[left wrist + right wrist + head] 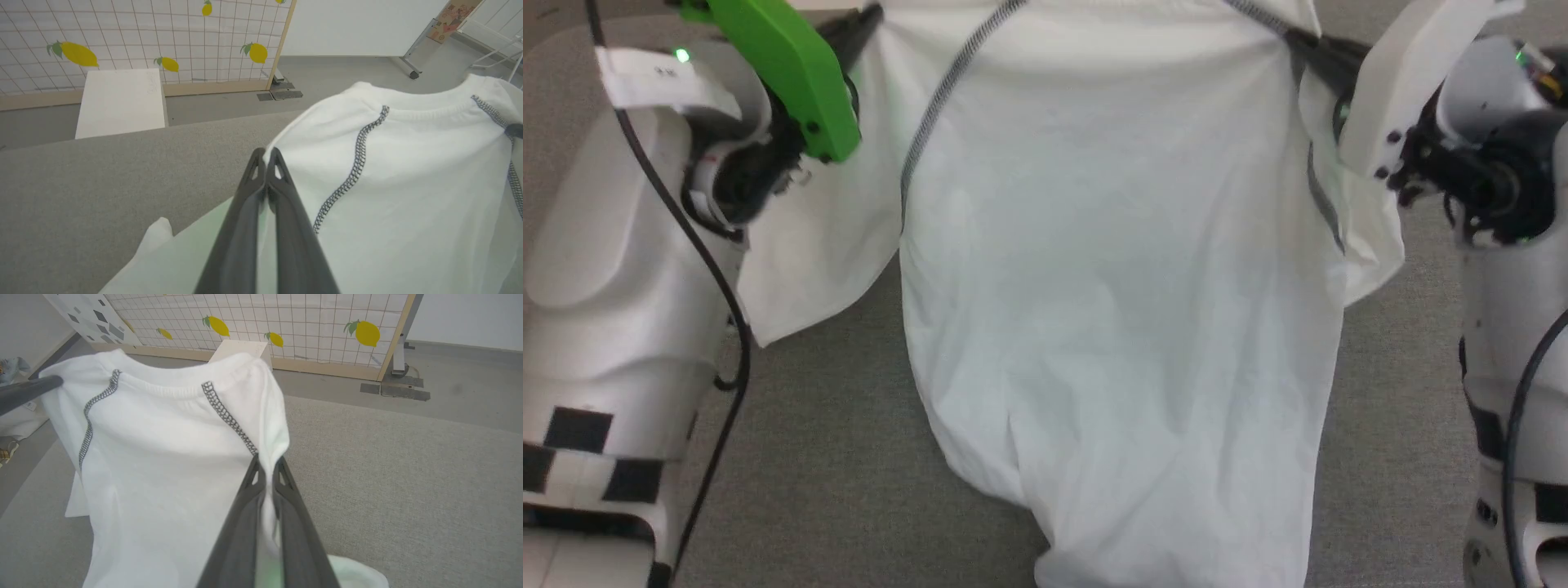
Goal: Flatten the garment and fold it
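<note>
The garment [1111,286], a white thin shirt with dark zigzag shoulder seams, hangs spread between my two grippers above the grey surface [833,457]. Its lower end sags onto that surface. My left gripper [870,20] is shut on the garment's one shoulder edge, and in the left wrist view the gripper [266,153] pinches the cloth [408,183] beside the seam. My right gripper [1298,39] is shut on the other shoulder, where its wrist view shows the gripper [267,462] clamping a fold of garment [163,465]. One sleeve droops at each side.
A rigid white box [120,102] stands beyond the grey surface, before a lemon-patterned grid screen [163,36]. A wheeled stand [412,73] and a cardboard box [449,20] are at the far right. Loose clothes [12,367] lie on the floor.
</note>
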Available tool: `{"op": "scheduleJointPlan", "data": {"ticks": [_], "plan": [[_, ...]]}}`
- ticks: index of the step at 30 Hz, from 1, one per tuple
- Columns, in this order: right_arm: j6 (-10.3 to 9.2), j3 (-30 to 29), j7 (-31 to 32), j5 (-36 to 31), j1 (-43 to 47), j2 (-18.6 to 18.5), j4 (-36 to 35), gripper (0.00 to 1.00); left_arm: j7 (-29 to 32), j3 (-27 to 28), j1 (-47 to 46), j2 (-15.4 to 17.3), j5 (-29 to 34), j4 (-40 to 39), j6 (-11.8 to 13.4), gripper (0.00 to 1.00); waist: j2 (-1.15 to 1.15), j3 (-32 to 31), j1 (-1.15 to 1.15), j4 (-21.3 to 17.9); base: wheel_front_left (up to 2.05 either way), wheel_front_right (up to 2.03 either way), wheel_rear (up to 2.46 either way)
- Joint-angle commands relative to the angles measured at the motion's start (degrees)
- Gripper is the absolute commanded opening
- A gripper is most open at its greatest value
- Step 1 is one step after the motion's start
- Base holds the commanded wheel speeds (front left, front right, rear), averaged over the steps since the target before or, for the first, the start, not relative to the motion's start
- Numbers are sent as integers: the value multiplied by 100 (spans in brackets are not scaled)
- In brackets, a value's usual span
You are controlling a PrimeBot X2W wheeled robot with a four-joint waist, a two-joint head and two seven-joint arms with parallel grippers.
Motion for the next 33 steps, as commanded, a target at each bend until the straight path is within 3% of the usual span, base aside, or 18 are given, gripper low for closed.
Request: {"op": "scheduleJointPlan", "data": {"ticks": [1, 7, 14, 17, 18, 23, 26, 30, 33], "plan": [[-6, -129, 89, 80, -304, -5, -27, 0, -86, 12, -293, 136, 194, 23, 33, 0, 0, -10, 0, -12, 0, 0, 0], [-6, -646, 115, -38, -1562, 177, 387, 0, -361, -73, -1324, 352, 917, 362, 380, 0, 0, 303, 0, -125, 0, 0, 0], [-6, -1126, -561, -616, -3201, 340, 1175, 0, -1090, -174, -2620, 410, 1760, 765, 859, 0, 0, 829, 0, -212, 0, 0, 0], [-6, -1248, -1104, -749, -3879, 358, 1550, 0, -1596, -195, -3161, 352, 2022, 939, 982, 0, 0, 1004, 0, -228, 0, 0, 0], [-6, -1196, -1710, -772, -4360, 361, 1856, 0, -2154, -175, -3615, 266, 2193, 1115, 1089, 0, 0, 1122, 0, -221, 0, 0, 0], [-6, -1119, -2901, -909, -4915, 363, 2220, 0, -3274, -34, -4075, 106, 2319, 1465, 1324, 0, 0, 1246, 0, -171, 0, 0, 0], [-6, -1034, -3241, -867, -5063, 363, 2445, 0, -3706, 71, -4186, 58, 2256, 1625, 1335, 0, 0, 1344, 0, -129, 0, 0, 0], [-6, -845, -3414, -551, -4917, 363, 2664, 0, -3945, 118, -4079, 12, 2104, 1880, 1152, 0, 0, 1488, 0, -49, 0, 0, 0], [-6, -488, -3518, -175, -4258, 335, 2617, 0, -4122, 167, -3609, -97, 1880, 2096, 898, 0, 0, 1484, 0, 39, 0, 0, 0]]}}
